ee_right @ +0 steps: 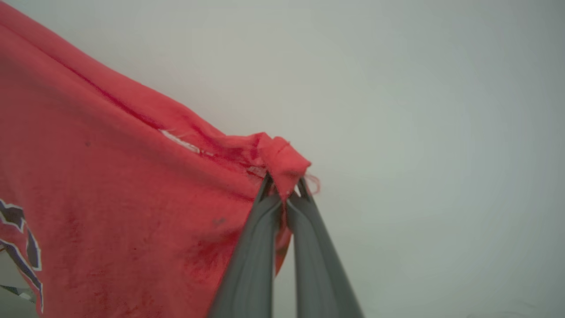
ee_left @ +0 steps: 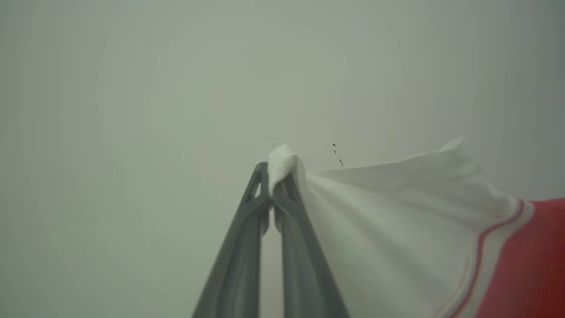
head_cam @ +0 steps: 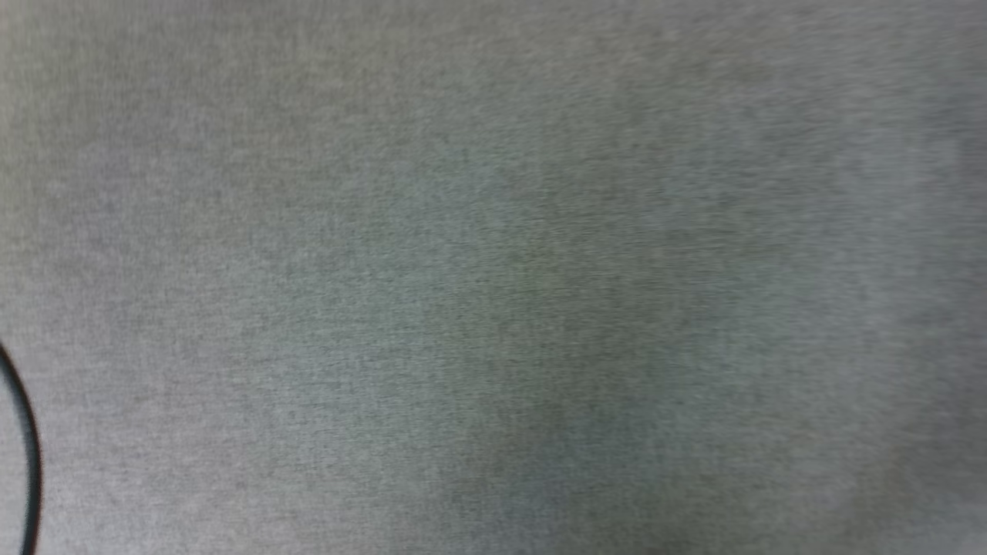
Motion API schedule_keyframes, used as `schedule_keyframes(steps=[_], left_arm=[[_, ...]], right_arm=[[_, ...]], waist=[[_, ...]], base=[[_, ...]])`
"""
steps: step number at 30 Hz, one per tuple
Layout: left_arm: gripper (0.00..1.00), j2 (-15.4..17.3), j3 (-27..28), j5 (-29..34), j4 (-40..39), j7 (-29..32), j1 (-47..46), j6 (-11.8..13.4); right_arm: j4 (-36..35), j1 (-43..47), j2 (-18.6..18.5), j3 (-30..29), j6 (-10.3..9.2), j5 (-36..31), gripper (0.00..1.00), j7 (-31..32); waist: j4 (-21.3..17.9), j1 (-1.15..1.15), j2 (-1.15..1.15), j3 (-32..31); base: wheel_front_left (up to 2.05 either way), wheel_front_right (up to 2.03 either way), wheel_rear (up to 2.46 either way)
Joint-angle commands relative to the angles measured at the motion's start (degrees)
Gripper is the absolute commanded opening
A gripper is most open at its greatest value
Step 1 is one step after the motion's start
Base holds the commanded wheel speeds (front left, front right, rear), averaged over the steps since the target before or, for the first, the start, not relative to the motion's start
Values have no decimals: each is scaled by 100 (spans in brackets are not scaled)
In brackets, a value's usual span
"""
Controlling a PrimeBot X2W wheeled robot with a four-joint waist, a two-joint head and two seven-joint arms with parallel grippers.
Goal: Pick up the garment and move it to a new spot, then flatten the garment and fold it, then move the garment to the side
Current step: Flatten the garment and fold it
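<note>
Across the head view: a blurred grey surface (head_cam: pixel 493 277), fine-grained and smeared sideways; cloth or tabletop, cannot tell. A thin dark curved line (head_cam: pixel 27 455) at the lower left edge is cut off by the frame and unidentifiable.

Left wrist view: left gripper (ee_left: pixel 271 185), both dark fingers pressed together, clamped on a bunched tip of white cloth. The garment (ee_left: pixel 397 212) fans out to the right from the pinch in radiating folds. Past the striped trim (ee_left: pixel 485 247), the red body is cut off at the right edge. Backdrop is a pale haze with a few dark specks (ee_left: pixel 337 152).

Right wrist view: right gripper (ee_right: pixel 284 190) clamped on a folded red edge, frayed threads (ee_right: pixel 314 183) just beside it. Red cloth spreads left and down, off frame. The black white-outlined print (ee_right: pixel 20 238) at lower left is mostly cut off and unreadable.
</note>
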Motion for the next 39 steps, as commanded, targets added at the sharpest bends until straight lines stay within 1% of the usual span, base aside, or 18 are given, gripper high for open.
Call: schedule_keyframes(steps=[1, 5, 8, 11, 14, 17, 21, 25, 28, 33, 39], left_arm=[[0, -79, -30, 17, 184, -121, -96, 7], [0, -292, -134, -16, 803, -444, -57, -74], [0, -484, -314, -15, 1126, -594, 424, -145], [0, -658, -396, -89, 1227, -691, 976, -173], [0, -924, -238, -248, 1120, -717, 1817, -119], [0, -1122, -29, -229, 852, -715, 2889, -59], [0, -1326, 137, -66, 427, -718, 4270, -92], [0, -1342, 130, 124, 56, -713, 5658, -162], [0, -1332, 59, 149, -95, -714, 6605, -191], [0, -1113, -169, 129, -283, -632, 7910, -206], [0, -775, -269, -130, -827, -143, 9193, -163]], right_arm=[[195, -139, 16, 11, -6, -68, 0, -119], [803, -360, 95, 143, -6, -350, 0, -591], [1197, -199, 109, 313, -6, -463, 0, -932], [1565, 121, 174, 467, -5, -466, 0, -1228], [1902, 533, 219, 614, -6, -376, 0, -1469], [2197, 1128, 287, 823, -5, -280, 0, -1702], [2499, 1903, 284, 1069, -5, -29, 0, -1963], [2657, 2700, 238, 1471, -5, 369, 0, -2115], [2740, 3290, 159, 1697, -5, 726, 0, -2165], [2686, 4121, -25, 2044, -5, 1255, 0, -2110], [2425, 4909, -301, 2301, -5, 1899, 0, -1989]], waist=[[185, -1, 0, 227], [356, -1, 0, 378], [477, -1, 0, 404], [568, -1, 0, 340], [644, -1, 0, 178], [682, -1, 0, -93], [714, -1, 0, -577], [689, -1, 0, -1120], [691, -1, 0, -1560], [673, -1, 0, -2137], [650, -1, 0, -2627]], base=[[0, 0, 0], [0, 0, 0], [0, 0, 0], [0, 0, 0], [0, 0, 0], [0, 0, 0], [0, 0, 0], [0, 0, 0], [0, 0, 0], [0, 0, 0], [0, 0, 0]])
